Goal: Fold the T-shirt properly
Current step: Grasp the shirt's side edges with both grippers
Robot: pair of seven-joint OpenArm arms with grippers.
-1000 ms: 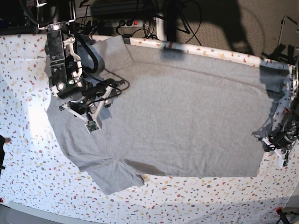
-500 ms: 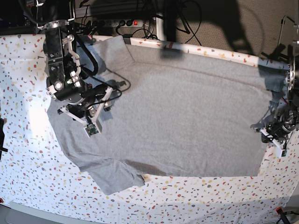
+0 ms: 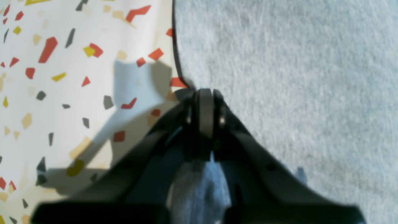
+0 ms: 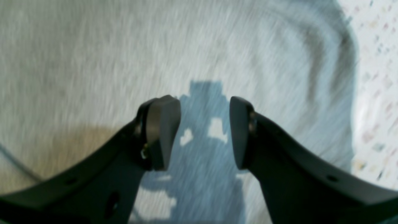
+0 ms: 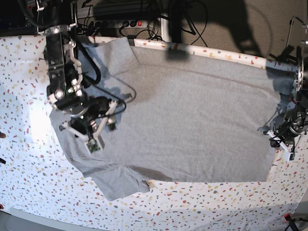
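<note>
The grey T-shirt [image 5: 192, 120] lies spread flat, plain side up, on the speckled table [image 5: 29, 159]. My left gripper [image 5: 272, 134] is at the shirt's right edge. In the left wrist view its fingers [image 3: 205, 93] are shut together right on the hem of the T-shirt [image 3: 295, 77], with grey cloth bunched between the jaws. My right gripper [image 5: 109, 120] hovers over the left side of the shirt near the shoulder. In the right wrist view it [image 4: 205, 130] stands open above blurred T-shirt cloth [image 4: 93, 46], holding nothing.
One sleeve [image 5: 120, 180] sticks out at the front left. A power strip and cables [image 5: 120, 23] lie behind the table's back edge. Speckled table surface [image 3: 62, 77] shows beside the shirt's right hem.
My left gripper has closed on the shirt's right hem. The right arm has drifted a little toward the front of the table over the shirt, still open.
</note>
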